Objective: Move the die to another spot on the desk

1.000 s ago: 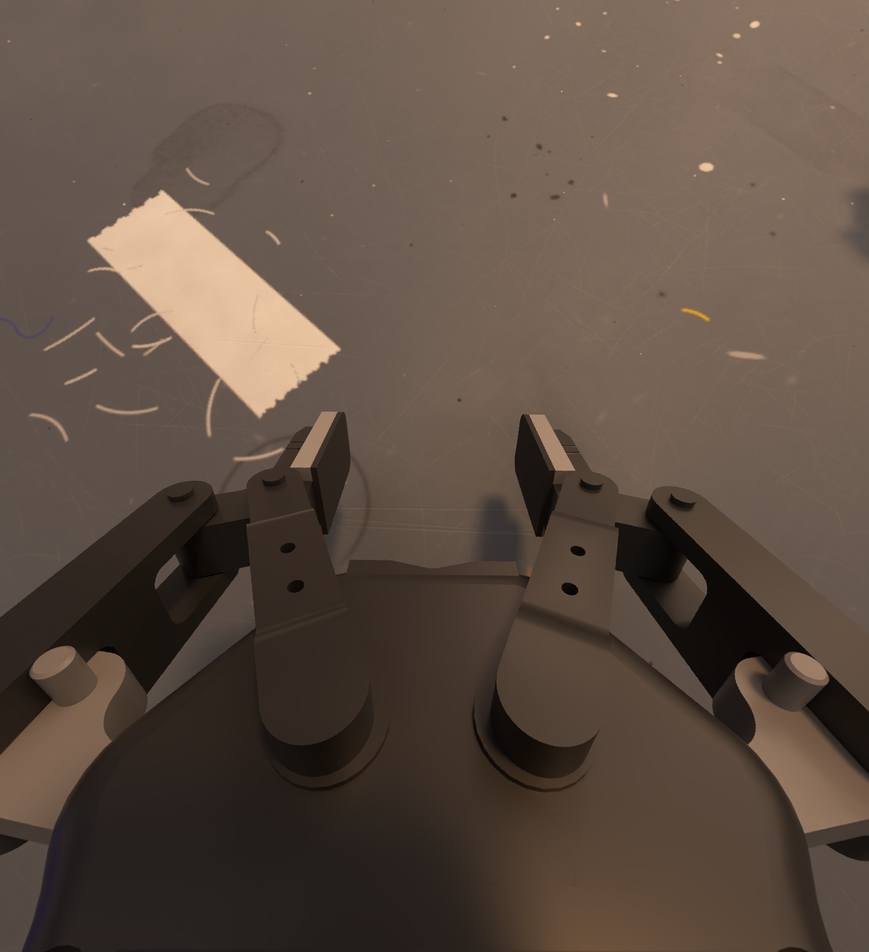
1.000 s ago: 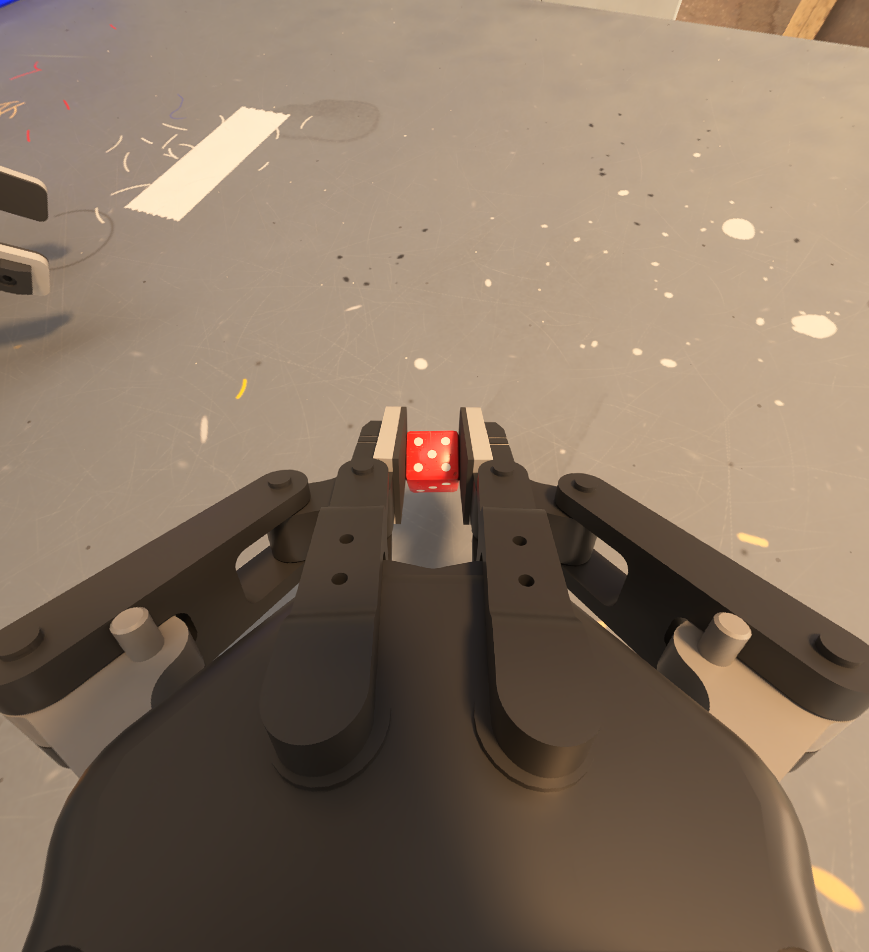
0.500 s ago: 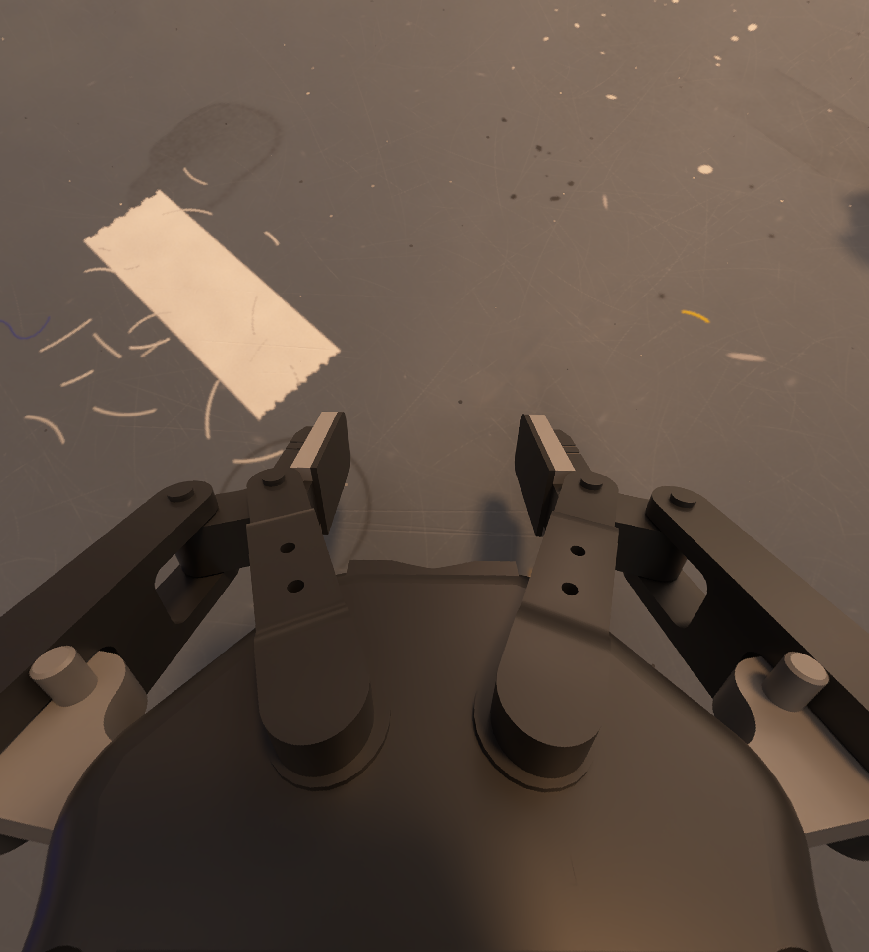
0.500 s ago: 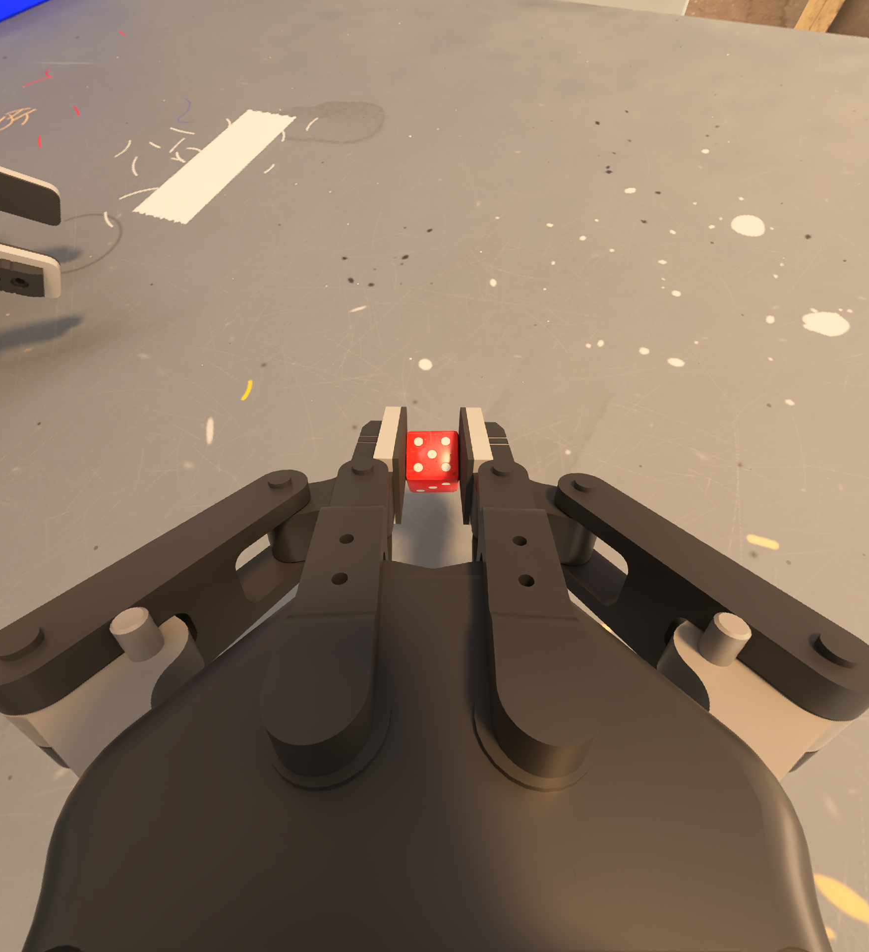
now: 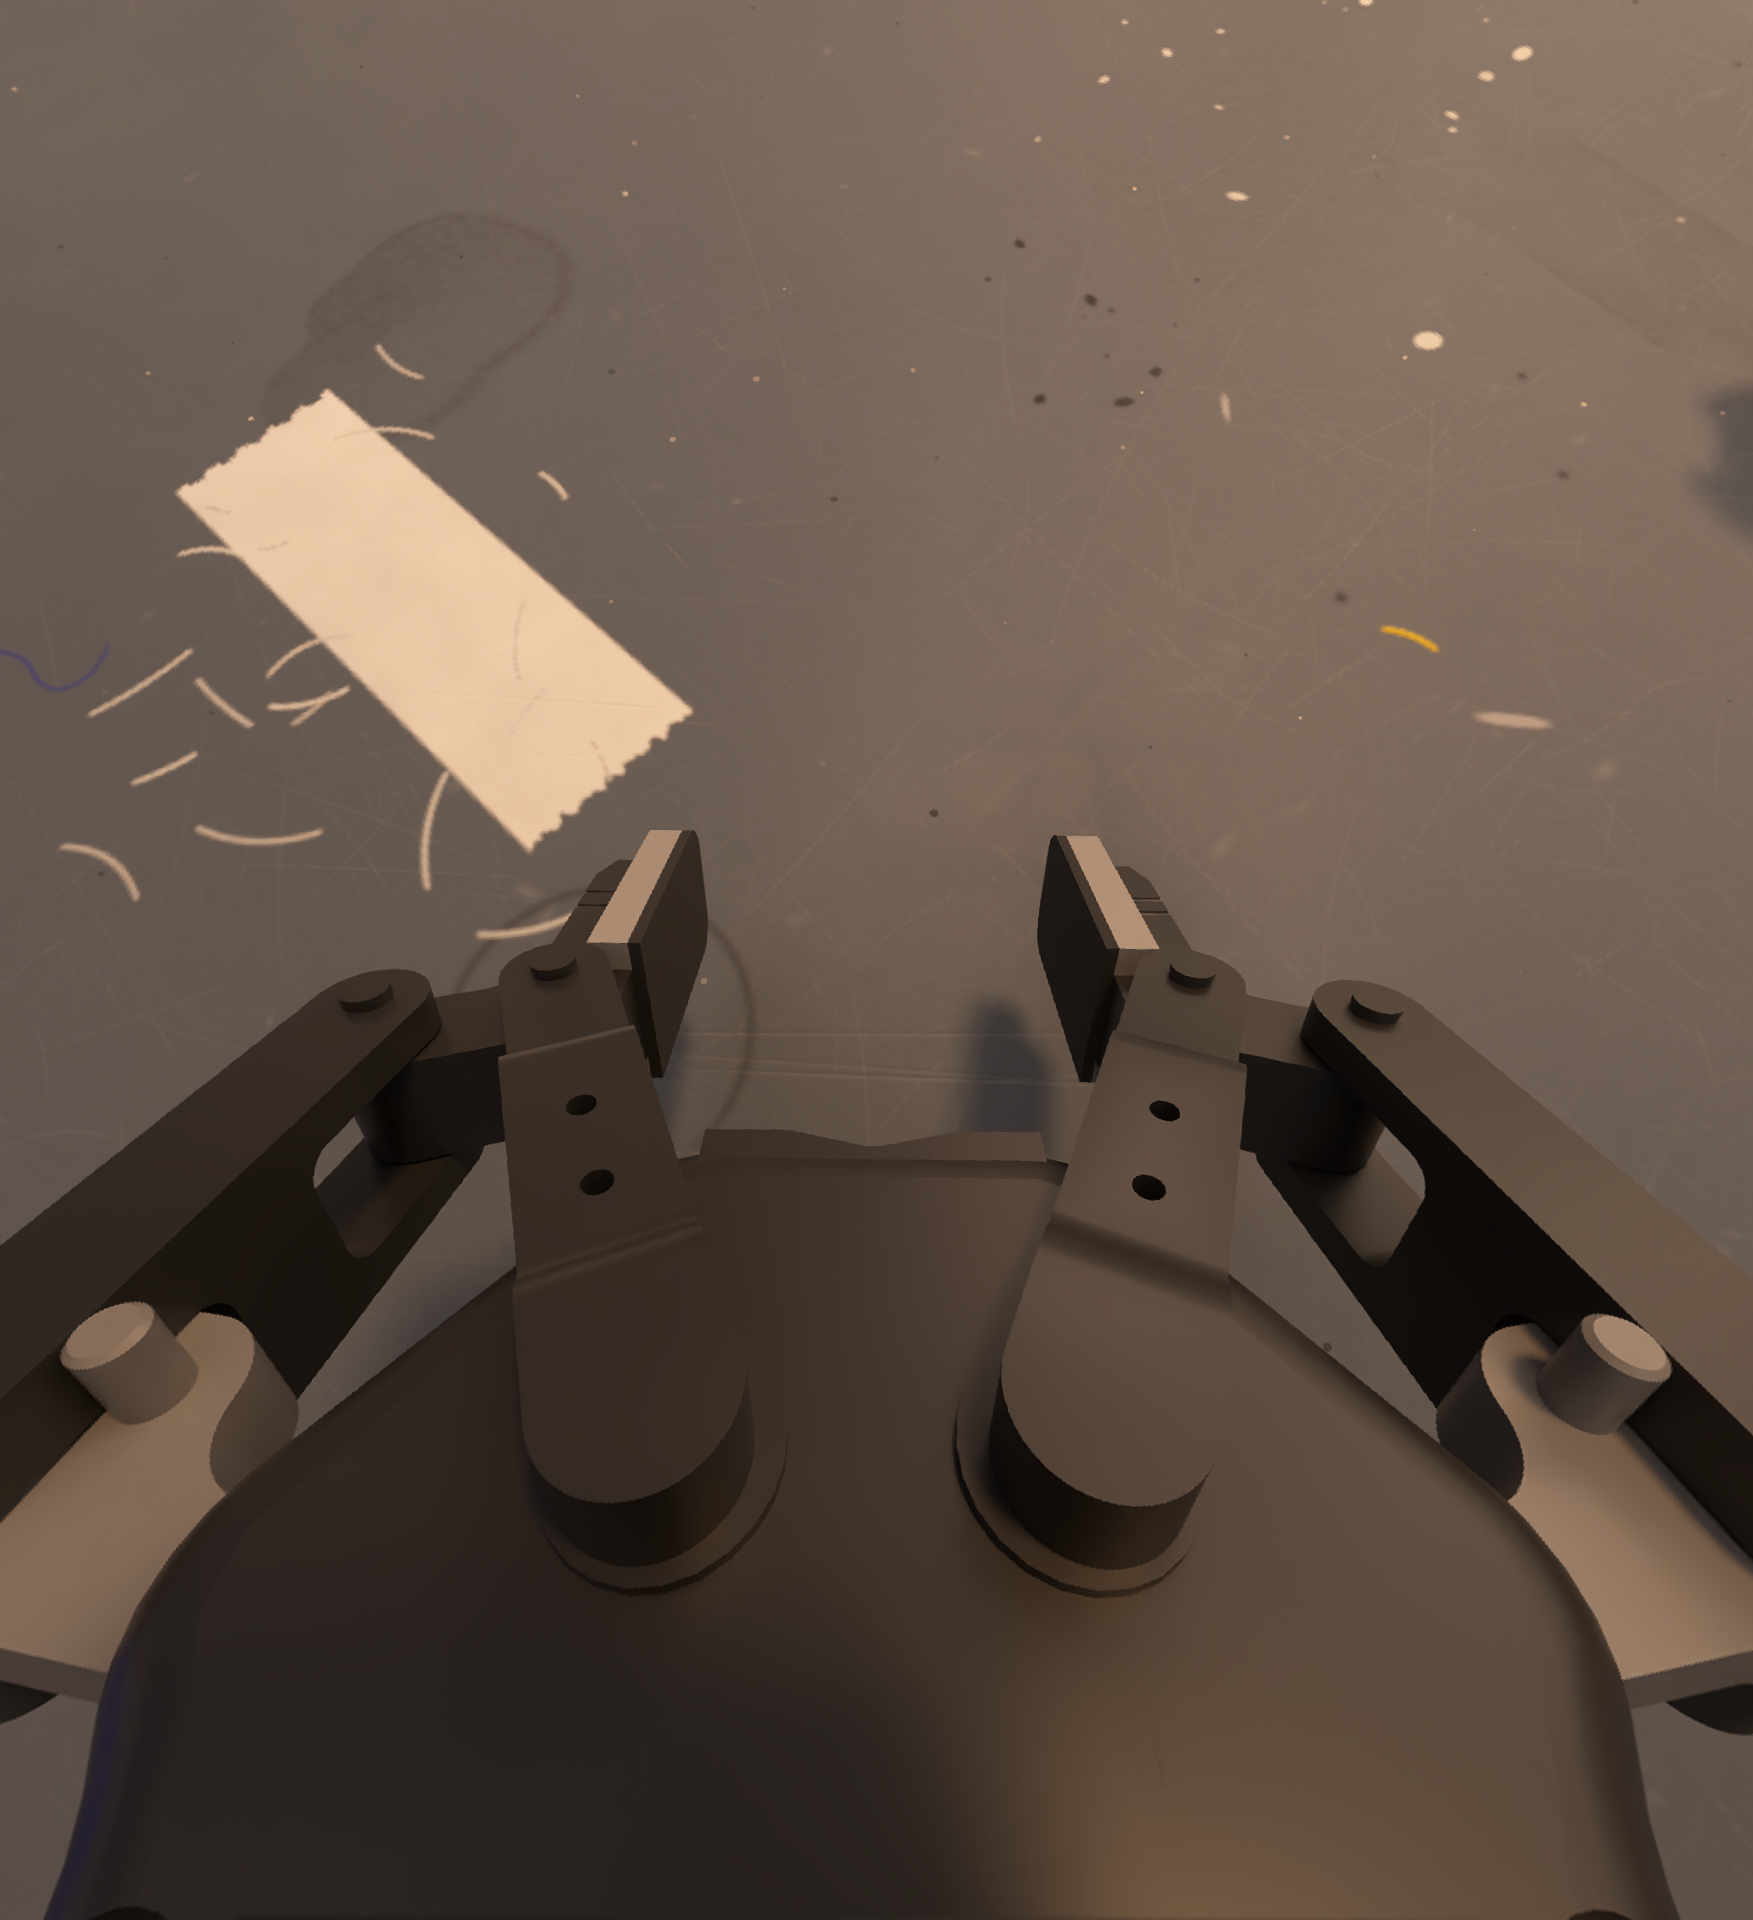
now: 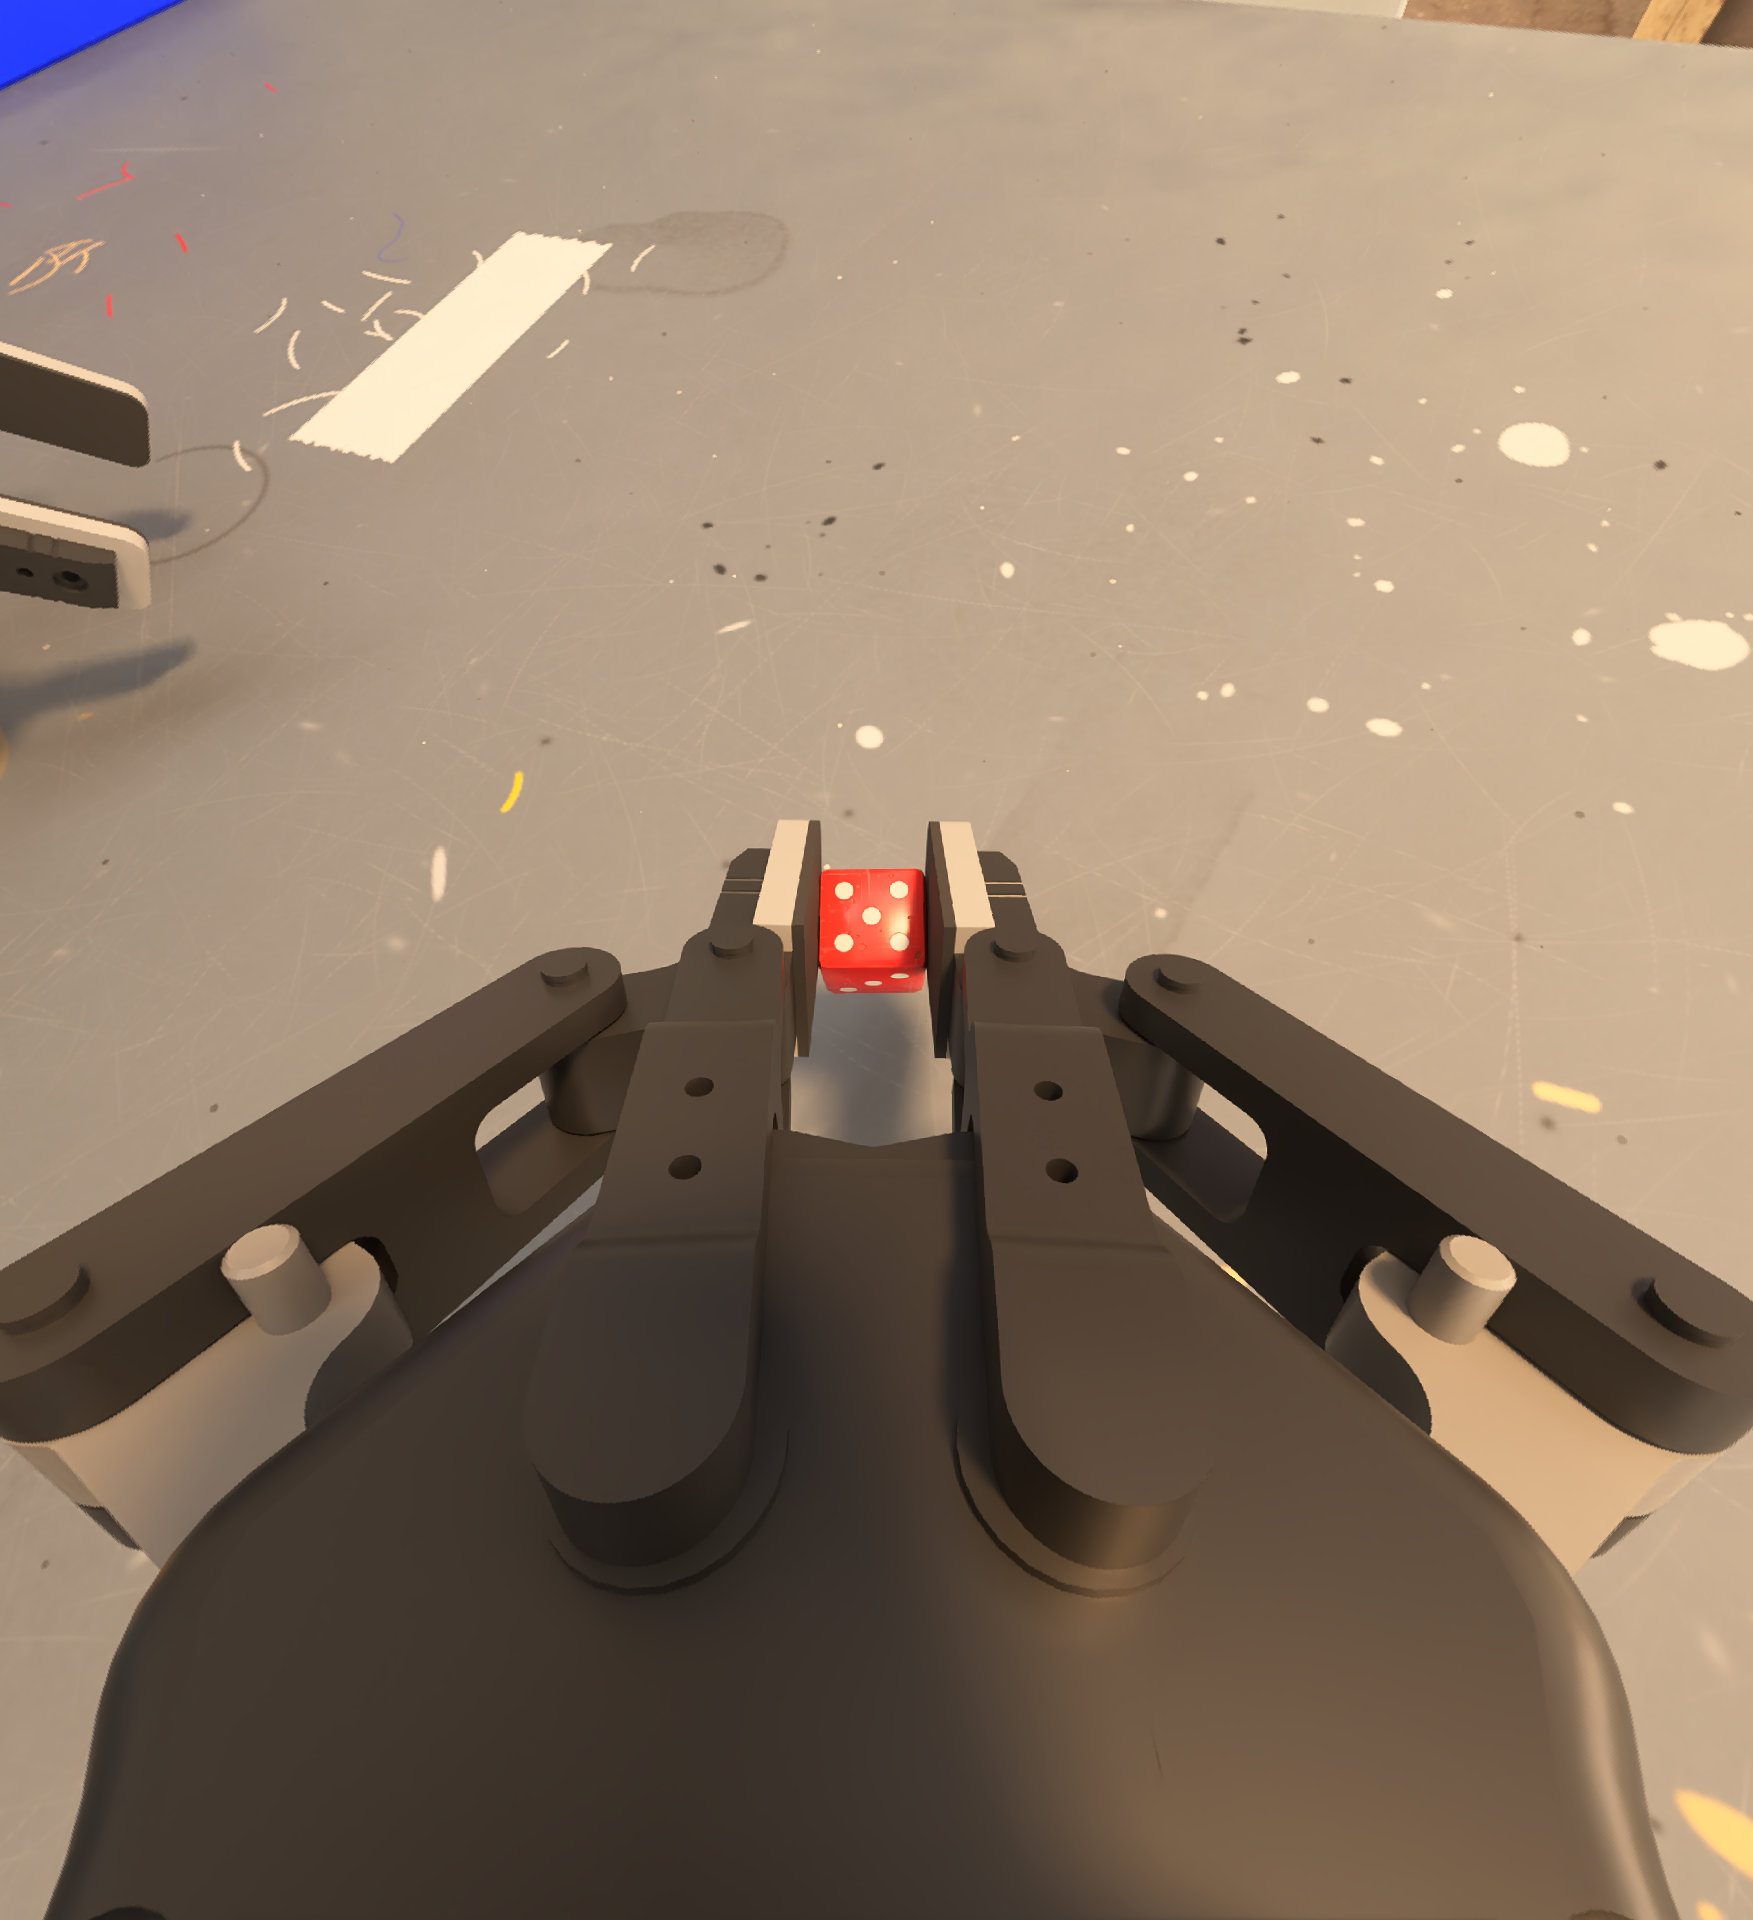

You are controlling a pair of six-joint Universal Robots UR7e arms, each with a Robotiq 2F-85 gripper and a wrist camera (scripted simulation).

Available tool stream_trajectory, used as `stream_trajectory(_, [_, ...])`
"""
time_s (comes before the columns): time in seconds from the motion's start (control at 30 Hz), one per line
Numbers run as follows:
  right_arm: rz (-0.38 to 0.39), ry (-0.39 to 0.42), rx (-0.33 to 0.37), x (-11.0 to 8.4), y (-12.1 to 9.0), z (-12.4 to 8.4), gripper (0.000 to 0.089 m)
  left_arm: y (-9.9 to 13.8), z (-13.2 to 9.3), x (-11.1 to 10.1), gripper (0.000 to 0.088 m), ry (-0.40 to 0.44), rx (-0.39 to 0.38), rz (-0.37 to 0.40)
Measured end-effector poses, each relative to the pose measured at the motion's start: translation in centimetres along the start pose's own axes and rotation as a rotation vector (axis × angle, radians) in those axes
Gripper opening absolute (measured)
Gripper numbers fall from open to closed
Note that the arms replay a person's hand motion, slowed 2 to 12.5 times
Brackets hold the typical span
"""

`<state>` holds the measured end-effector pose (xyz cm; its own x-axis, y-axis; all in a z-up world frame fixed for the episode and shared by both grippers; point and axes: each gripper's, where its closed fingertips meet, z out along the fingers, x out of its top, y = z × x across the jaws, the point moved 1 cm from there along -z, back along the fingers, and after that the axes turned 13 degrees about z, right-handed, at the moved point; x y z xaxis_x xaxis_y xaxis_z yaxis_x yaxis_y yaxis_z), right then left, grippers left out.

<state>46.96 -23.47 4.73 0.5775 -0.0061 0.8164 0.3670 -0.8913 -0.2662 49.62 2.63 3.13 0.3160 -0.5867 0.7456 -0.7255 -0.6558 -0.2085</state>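
Die (image 6: 872, 920) — one only, red with white pips — sits clamped between the two pads of the right gripper (image 6: 872, 904), both pads pressed flat to its side faces. Its five-pip face turns up toward the wrist camera; the face below that shows a row of pips along its lower edge, partly cut off. Being a cube it has no long axis; its edges run square with the fingers. Whether it rests on the desk (image 6: 1163, 312) or hangs just clear of it I cannot tell.

One strip of pale tape (image 6: 451, 348) lies on the grey desk, and I take it as landmark: the die is well apart from it, nearer the camera and to its right. The left gripper (image 5: 872, 914) stands wide with nothing between its two fingers, just beside the tape's near torn end; the tape (image 5: 430, 613) runs slantwise away from it. Short white scratch marks cluster around the tape — a dark stain (image 6: 690, 249) touches its far end.
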Motion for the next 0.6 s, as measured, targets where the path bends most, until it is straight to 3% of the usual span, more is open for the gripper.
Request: stream_trajectory(0.6, [0.016,-0.005,0.016,-0.09,-0.10,0.14,0.0180,-0.05,0.02,0.01,0.0575,0.003,0.003,0.005])
